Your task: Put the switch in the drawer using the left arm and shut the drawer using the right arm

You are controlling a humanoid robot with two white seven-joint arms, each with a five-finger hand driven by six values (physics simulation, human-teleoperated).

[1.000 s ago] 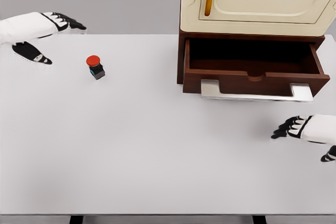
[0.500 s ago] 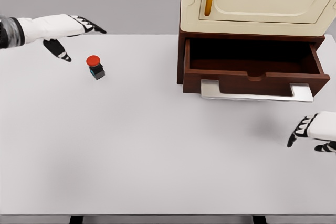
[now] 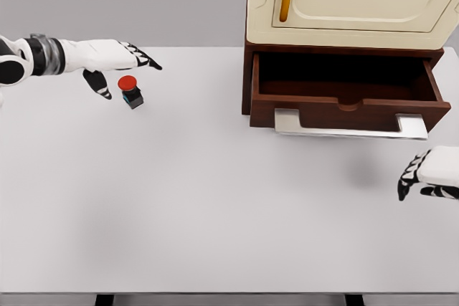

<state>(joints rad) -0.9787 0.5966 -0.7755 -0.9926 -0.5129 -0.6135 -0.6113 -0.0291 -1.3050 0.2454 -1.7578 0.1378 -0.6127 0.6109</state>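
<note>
A: The left hand (image 3: 107, 56) hovers with fingers spread, holding nothing; the switch (image 3: 130, 91) stands just right of its thumb.

B: Risk? (It looks top-heavy.)

A: A brushing finger could topple it, away from the open drawer (image 3: 344, 91).

There are no words, numbers or signs to read anywhere, not on any of the things shown.
</note>
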